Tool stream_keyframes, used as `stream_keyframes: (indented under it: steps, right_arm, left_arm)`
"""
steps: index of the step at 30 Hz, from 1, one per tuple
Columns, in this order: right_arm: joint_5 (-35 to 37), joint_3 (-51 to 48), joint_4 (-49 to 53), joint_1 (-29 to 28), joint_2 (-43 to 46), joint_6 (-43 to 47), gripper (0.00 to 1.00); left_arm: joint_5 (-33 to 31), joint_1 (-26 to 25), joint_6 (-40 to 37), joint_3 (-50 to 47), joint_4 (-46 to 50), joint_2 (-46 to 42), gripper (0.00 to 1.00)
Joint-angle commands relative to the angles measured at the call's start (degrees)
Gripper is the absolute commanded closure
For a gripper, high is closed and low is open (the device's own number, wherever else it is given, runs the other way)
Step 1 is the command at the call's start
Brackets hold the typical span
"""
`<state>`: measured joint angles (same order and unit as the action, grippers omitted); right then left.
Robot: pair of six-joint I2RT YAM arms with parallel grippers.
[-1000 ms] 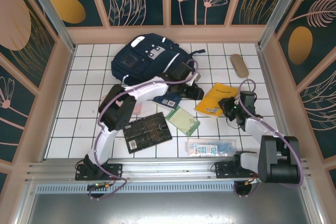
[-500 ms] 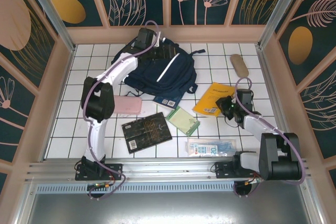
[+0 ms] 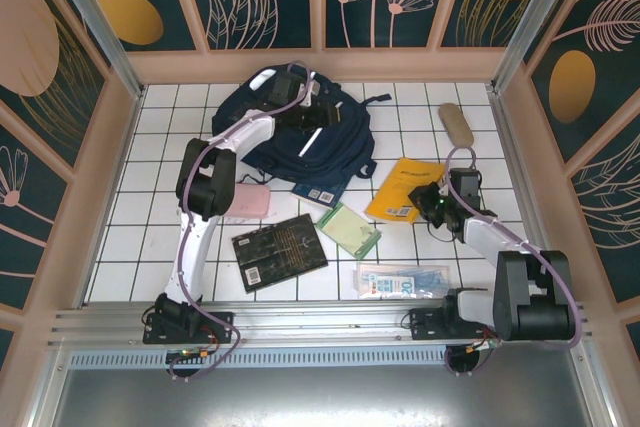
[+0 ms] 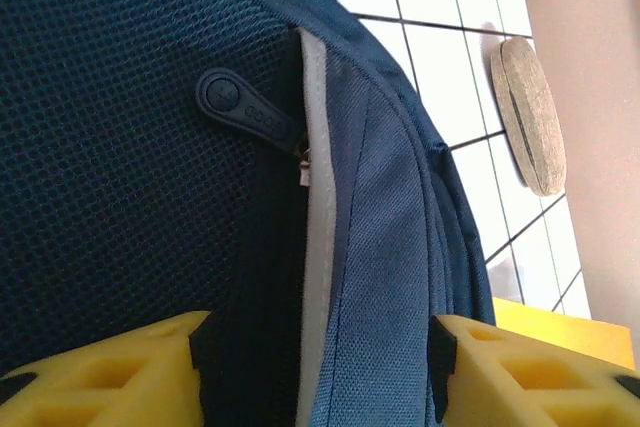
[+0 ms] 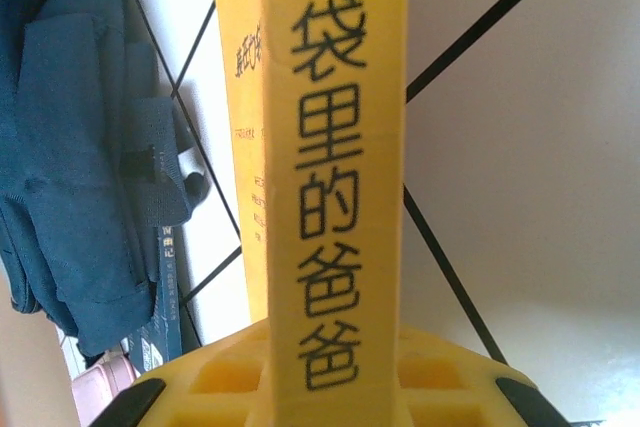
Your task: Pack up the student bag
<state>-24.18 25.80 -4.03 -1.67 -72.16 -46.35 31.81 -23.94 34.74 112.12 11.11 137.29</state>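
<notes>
- My left end effector [image 3: 303,119] hangs over the student bag [image 3: 340,152]. Its fingers are parted to a middling gap, with a white stripe [image 4: 318,197] and a dark zip pull [image 4: 240,107] ahead of them. The fabric between them does not look pinched.
- My right end effector [image 3: 433,204] is clamped narrow on the edge of a yellow book [image 3: 400,187], whose spine of black characters runs up between the fingers.
- The student bag lies at the far middle of the table [image 3: 150,237], left of a tan oval case [image 3: 456,124].
- The yellow book sits just beside the bag's near right corner.
</notes>
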Motion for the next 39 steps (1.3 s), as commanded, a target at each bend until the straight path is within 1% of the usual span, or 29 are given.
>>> stream_keyframes:
  steps: [1,5,7,8,10,12,13,16,20,21,23,25,29,32,36,39]
  right_arm:
    - [-2.1,-0.7,-1.9,-0.5,-1.9,0.4,1.00]
    - [-3.5,-1.5,-4.7,-0.6,-3.7,-1.2,1.00]
    - [-4.0,-1.5,-5.4,-0.6,-4.1,-1.9,1.00]
    - [-4.1,-1.5,-5.5,-0.7,-4.0,-2.1,1.00]
    - [-4.0,-1.1,-5.1,-0.7,-3.1,-2.4,1.00]
    - [-2.8,-0.5,-3.3,-0.8,-1.5,-2.3,1.00]
    - [-1.9,0.0,-2.1,-0.8,-0.6,-2.1,1.00]
    - [3.1,2.0,3.8,-1.0,4.3,-1.1,1.00]
    - [10.5,5.5,10.2,-2.1,12.5,0.8,1.00]
    - [11.4,6.1,10.6,-2.1,14.5,0.8,1.00]
    - [10.9,6.5,9.0,-2.2,18.1,0.6,1.00]
    - [8.2,6.4,5.7,-2.4,20.1,-0.3,1.00]
    - [0.6,9.5,0.7,-4.2,16.5,-1.8,1.00]
    - [-3.5,11.8,-4.4,-6.7,12.6,-3.0,1.00]
    - [-3.3,15.2,-10.2,-11.3,8.8,-4.6,1.00]
    - [-4.7,17.0,-16.5,-13.4,4.7,-7.7,1.00]
  left_arm:
    - [4.9,-0.2,2.6,-3.6,-4.7,-3.1,0.45]
    - [4.7,-0.7,1.8,-4.4,-4.1,-3.1,0.55]
    - [3.0,-0.8,0.7,-3.5,-2.0,-2.3,0.59]
    - [0.9,-0.8,-0.4,-2.7,-0.1,-1.8,0.62]
    - [-0.5,-0.7,-1.9,-0.9,1.7,-1.0,0.75]
    - [-1.4,-0.8,-3.2,1.3,4.2,-0.2,0.93]
    - [-1.3,-0.7,-3.4,2.2,4.7,-0.1,1.00]
    - [-1.1,-0.7,-3.8,4.0,5.8,-2.1,1.00]
    - [-1.5,0.1,-3.5,7.2,7.6,-7.3,1.00]
    - [-1.7,0.4,-3.4,8.2,8.3,-8.6,1.00]
    - [-1.3,1.2,-2.7,8.8,8.9,-11.0,1.00]
    - [-0.4,2.2,-1.5,8.4,8.5,-13.7,1.00]
    - [3.4,4.0,1.7,8.2,6.4,-17.7,1.00]
    - [8.0,5.6,5.1,8.6,3.5,-19.4,1.00]
    - [10.3,7.9,8.6,6.4,-0.5,-22.0,1.00]
    - [11.9,8.7,10.6,4.7,-2.7,-22.8,1.00]
